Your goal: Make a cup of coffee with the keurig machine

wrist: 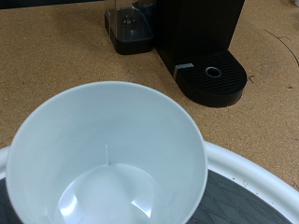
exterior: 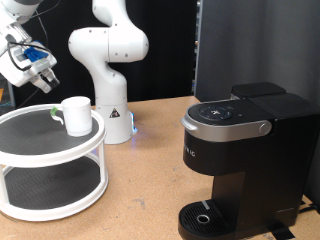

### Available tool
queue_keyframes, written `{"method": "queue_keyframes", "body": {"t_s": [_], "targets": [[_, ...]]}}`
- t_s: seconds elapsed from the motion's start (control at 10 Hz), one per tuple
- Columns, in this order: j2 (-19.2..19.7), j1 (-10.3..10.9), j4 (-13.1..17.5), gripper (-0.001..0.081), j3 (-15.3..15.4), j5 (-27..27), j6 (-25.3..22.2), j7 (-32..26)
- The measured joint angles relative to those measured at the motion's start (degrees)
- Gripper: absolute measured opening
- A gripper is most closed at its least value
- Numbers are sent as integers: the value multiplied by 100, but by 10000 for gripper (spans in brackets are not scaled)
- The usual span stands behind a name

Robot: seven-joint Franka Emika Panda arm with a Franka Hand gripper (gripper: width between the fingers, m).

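Note:
The cup [exterior: 76, 114] is a white mug with a green patch on its handle, standing upright on the top tier of a round white two-tier stand [exterior: 50, 150] at the exterior view's left. The wrist view looks straight down into the cup [wrist: 107, 159], which has nothing in it. My gripper [exterior: 42, 78] hangs above the cup and to its left in the exterior view, apart from it; its fingers do not show in the wrist view. The keurig machine [exterior: 240, 160] is black with its lid down and stands at the exterior view's right. Its round drip tray [wrist: 213, 79] holds nothing.
The arm's white base [exterior: 110, 70] rises behind the stand. A dark panel [exterior: 260, 45] stands behind the machine. The machine's water tank [wrist: 129, 26] shows beside it in the wrist view. Brown tabletop [exterior: 150, 180] lies between stand and machine.

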Motion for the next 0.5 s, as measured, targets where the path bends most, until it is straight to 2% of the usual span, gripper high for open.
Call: {"method": "queue_keyframes", "body": {"t_s": [0.1, 0.2, 0.4, 0.5], "targets": [[0, 1, -7, 440, -21, 0, 1, 0], [4, 3, -17, 440, -47, 0, 0, 0], [32, 22, -56, 719, -125, 31, 1, -10], [56, 45, -78, 780, -174, 52, 6, -52]]}}
